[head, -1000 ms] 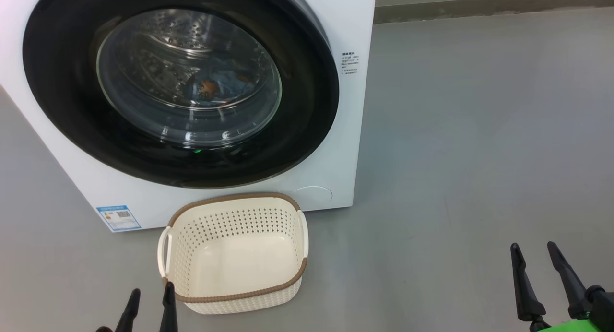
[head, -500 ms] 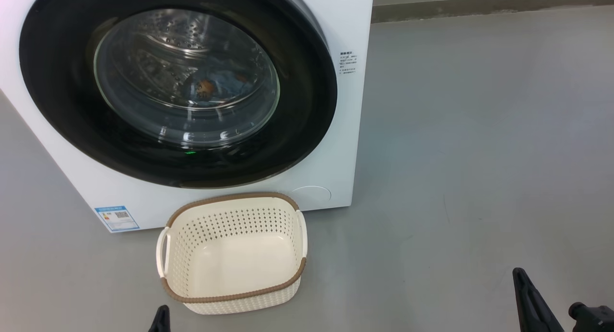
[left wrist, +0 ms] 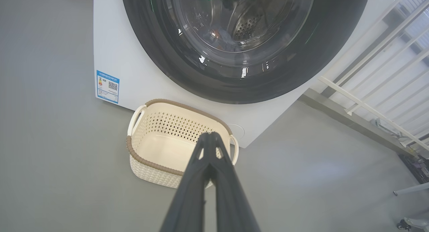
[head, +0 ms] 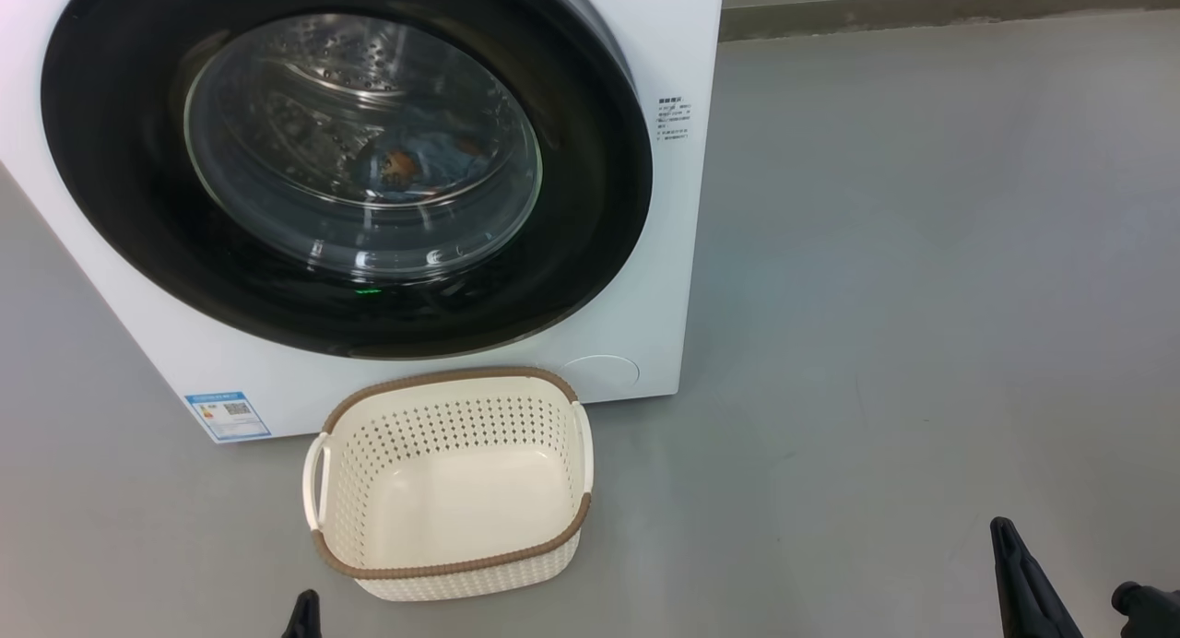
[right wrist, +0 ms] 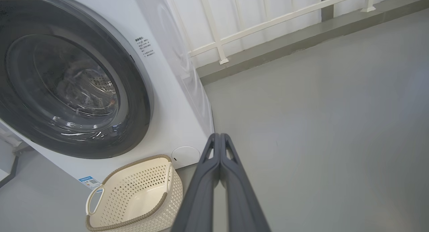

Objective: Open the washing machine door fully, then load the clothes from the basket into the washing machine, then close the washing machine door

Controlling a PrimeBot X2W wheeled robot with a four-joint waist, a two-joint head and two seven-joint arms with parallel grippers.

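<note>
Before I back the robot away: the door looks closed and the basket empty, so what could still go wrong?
1. The washing machine door looks flush, but no latch can be seen. It might spring open with the clothes inside.
2. The shut left gripper is well above and back from the near rim of the basket. A careless reach down could knock it along the floor.

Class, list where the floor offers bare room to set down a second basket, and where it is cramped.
Widest bare floor: right of the washing machine, up to the grey ledge. Smaller patch: left of the basket, below the blue label. Cramped: the basket stands close against the machine's front.
</note>
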